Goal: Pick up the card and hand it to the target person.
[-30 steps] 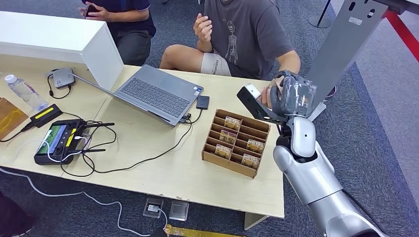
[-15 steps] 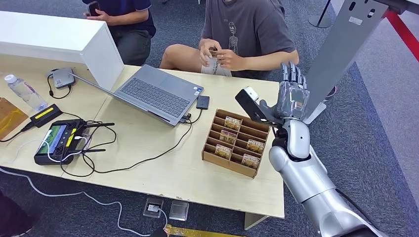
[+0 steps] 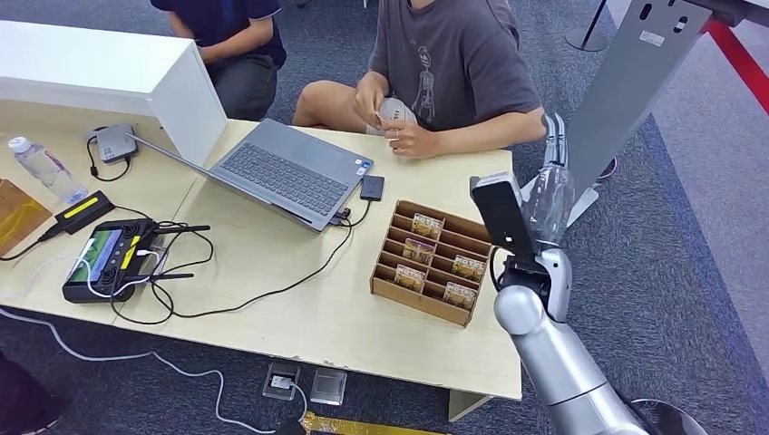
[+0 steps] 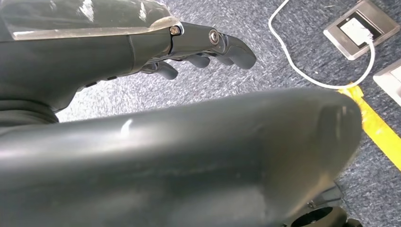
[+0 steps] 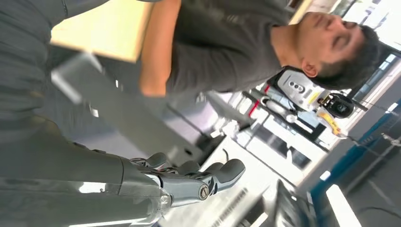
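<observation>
My right hand (image 3: 551,186) is raised beside the table's right edge, fingers straight and pointing up, with nothing in it. In the right wrist view that hand (image 5: 189,182) is also bare, and the person in the grey shirt (image 5: 222,47) is beyond it. This person (image 3: 453,63) sits at the table's far side with both hands (image 3: 392,122) together at the edge, fingering something small that I cannot make out. Several cards (image 3: 426,225) stand in the cardboard slotted box (image 3: 390,288). My left hand (image 4: 208,45) hangs over the carpet, fingers apart, holding nothing.
An open laptop (image 3: 281,168), a black handheld controller (image 3: 109,258) with tangled cables, a water bottle (image 3: 41,168) and a white box (image 3: 109,72) occupy the table's left half. A second person (image 3: 231,36) sits at the far left. A grey slanted panel (image 3: 626,82) stands to the right.
My right hand went from curled beside the person's hand to straight fingers, and drew back to the right. The person pulled both hands to their side of the table.
</observation>
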Tool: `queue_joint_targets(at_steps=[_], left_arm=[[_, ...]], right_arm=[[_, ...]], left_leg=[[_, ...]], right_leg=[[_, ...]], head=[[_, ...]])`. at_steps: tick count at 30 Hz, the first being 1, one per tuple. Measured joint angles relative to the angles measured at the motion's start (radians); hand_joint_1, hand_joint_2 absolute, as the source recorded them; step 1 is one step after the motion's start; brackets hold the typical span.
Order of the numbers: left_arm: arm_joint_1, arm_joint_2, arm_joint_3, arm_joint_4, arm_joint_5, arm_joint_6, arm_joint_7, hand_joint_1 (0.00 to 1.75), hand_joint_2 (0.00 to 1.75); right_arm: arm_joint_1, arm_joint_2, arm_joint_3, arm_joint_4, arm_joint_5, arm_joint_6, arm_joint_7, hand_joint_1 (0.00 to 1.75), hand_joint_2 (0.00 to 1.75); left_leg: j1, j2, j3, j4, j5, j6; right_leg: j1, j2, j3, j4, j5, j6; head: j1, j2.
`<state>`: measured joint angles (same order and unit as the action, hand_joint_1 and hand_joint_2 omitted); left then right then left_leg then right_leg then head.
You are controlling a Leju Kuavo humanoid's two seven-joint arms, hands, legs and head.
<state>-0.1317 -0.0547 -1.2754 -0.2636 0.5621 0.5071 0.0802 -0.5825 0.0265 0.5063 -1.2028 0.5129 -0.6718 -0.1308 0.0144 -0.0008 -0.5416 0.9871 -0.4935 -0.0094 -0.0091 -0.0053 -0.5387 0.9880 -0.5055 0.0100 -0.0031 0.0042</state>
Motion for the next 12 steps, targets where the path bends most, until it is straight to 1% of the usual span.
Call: queue_joint_targets(at_steps=[3, 6, 9, 12], left_arm=[[0.000, 0.000, 0.002, 0.000, 0.004, 0.003, 0.002, 0.00, 0.00], [0.000, -0.001, 0.005, 0.000, 0.007, 0.006, 0.003, 0.00, 0.00], [0.000, -0.001, 0.007, 0.000, 0.014, 0.011, 0.004, 0.00, 0.00], [0.000, -0.002, 0.010, 0.000, 0.021, 0.015, 0.004, 0.00, 0.00]], right_arm=[[0.039, -0.002, -0.001, -0.060, -0.200, 0.001, -0.037, 0.00, 1.75], [0.087, -0.007, 0.003, -0.117, -0.357, 0.011, -0.069, 0.00, 1.75], [0.130, -0.012, 0.013, -0.157, -0.464, 0.030, -0.096, 0.00, 1.75], [0.165, -0.015, 0.031, -0.172, -0.520, 0.046, -0.113, 0.00, 1.75]], left_leg=[[0.000, 0.000, 0.000, 0.000, 0.000, 0.000], [0.000, 0.000, 0.000, 0.000, 0.000, 0.000], [0.000, 0.000, 0.000, 0.000, 0.000, 0.000], [0.000, 0.000, 0.000, 0.000, 0.000, 0.000]], right_leg=[[0.000, 0.000, 0.000, 0.000, 0.000, 0.000], [0.000, 0.000, 0.000, 0.000, 0.000, 0.000], [0.000, 0.000, 0.000, 0.000, 0.000, 0.000], [0.000, 0.000, 0.000, 0.000, 0.000, 0.000]], head=[[0.000, 0.000], [0.001, 0.000], [0.000, 0.000], [0.000, 0.000]])
